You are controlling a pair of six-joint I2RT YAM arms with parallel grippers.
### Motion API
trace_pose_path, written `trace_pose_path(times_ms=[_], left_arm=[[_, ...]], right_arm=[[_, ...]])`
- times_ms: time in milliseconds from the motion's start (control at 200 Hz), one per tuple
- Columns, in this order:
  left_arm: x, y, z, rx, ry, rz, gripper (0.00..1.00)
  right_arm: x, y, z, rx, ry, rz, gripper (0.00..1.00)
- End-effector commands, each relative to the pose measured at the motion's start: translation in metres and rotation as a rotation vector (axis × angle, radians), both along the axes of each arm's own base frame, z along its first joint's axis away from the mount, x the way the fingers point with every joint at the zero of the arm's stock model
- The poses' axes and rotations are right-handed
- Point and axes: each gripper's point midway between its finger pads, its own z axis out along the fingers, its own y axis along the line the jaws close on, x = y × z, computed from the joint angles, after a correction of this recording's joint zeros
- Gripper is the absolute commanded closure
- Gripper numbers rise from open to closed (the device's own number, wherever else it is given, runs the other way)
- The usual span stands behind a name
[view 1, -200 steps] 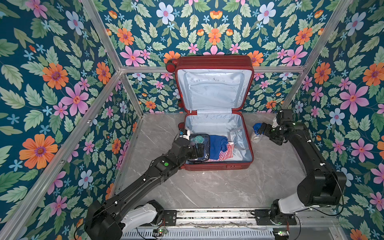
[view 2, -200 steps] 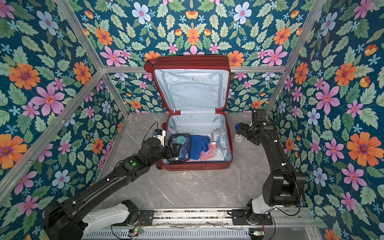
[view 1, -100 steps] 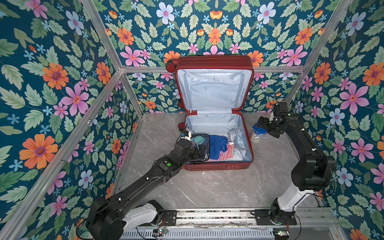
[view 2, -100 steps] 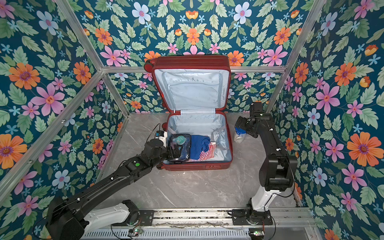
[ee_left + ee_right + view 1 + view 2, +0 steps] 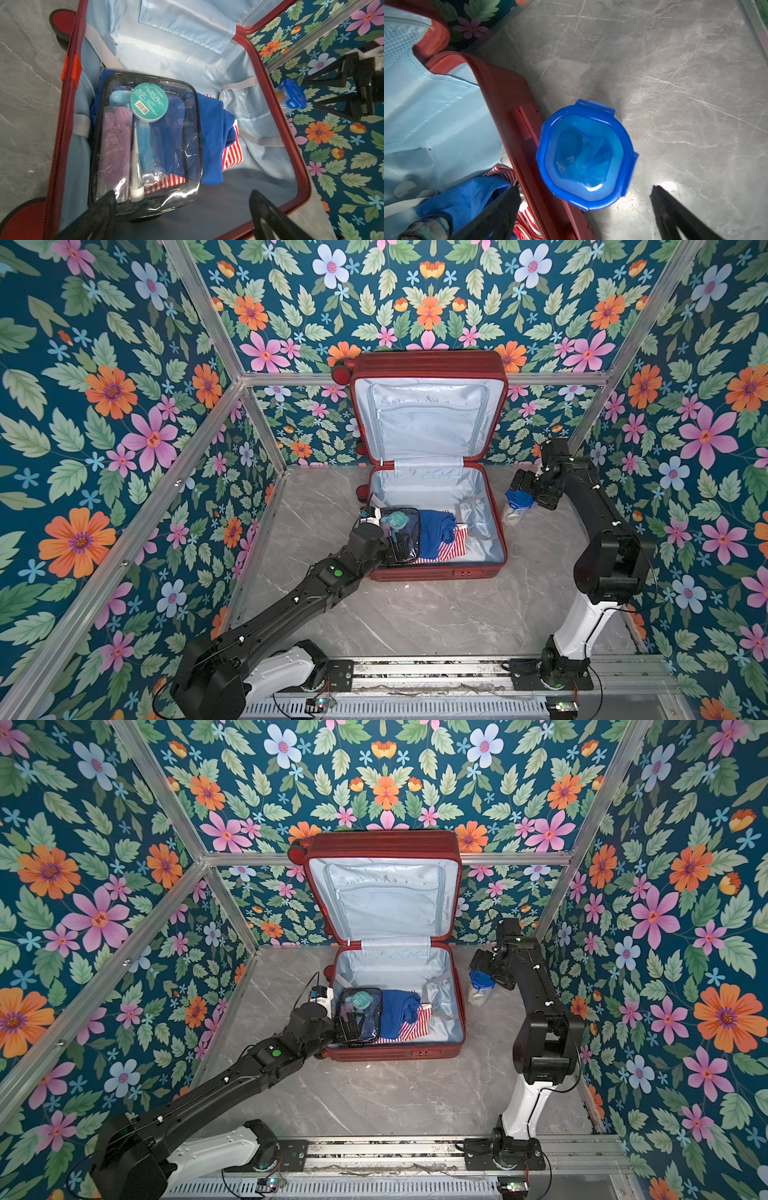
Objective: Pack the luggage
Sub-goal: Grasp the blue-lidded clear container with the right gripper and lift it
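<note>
Luggage (image 5: 436,572) open, wheels (image 5: 341,373) leftward, long axis seemingly crosswise, left hand (image 5: 182,196), right hand (image 5: 585,190) wide.

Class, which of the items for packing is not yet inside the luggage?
The blue-lidded container: it stands on the floor beside the luggage, while the clear pouch, blue garment and red-striped garment lie inside.

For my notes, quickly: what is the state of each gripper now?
Left gripper: open, holding nothing.
Right gripper: open, holding nothing, above the blue-lidded container.
</note>
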Motion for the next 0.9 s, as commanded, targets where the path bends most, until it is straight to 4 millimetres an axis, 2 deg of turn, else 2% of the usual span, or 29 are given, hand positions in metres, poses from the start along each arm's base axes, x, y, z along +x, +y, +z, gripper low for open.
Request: trace_pose_path(times_ms=[0, 505, 780, 895], left_arm=[[0.003, -0.003, 0.004, -0.022, -0.020, 0.003, 0.00], [0.002, -0.002, 0.001, -0.029, -0.018, 0.009, 0.00], [0.001, 0.002, 0.002, -0.031, -0.022, 0.025, 0.00], [0.000, 0.002, 0.003, -0.031, -0.024, 0.026, 0.00]], right_arm=[[0.000, 0.000, -0.002, -0.006, 0.016, 0.005, 0.01], [0.016, 0.006, -0.033, -0.007, 0.079, 0.023, 0.01], [0.016, 0.002, -0.053, -0.029, 0.128, 0.022, 0.01], [0.016, 0.001, -0.057, -0.041, 0.137, 0.022, 0.05]])
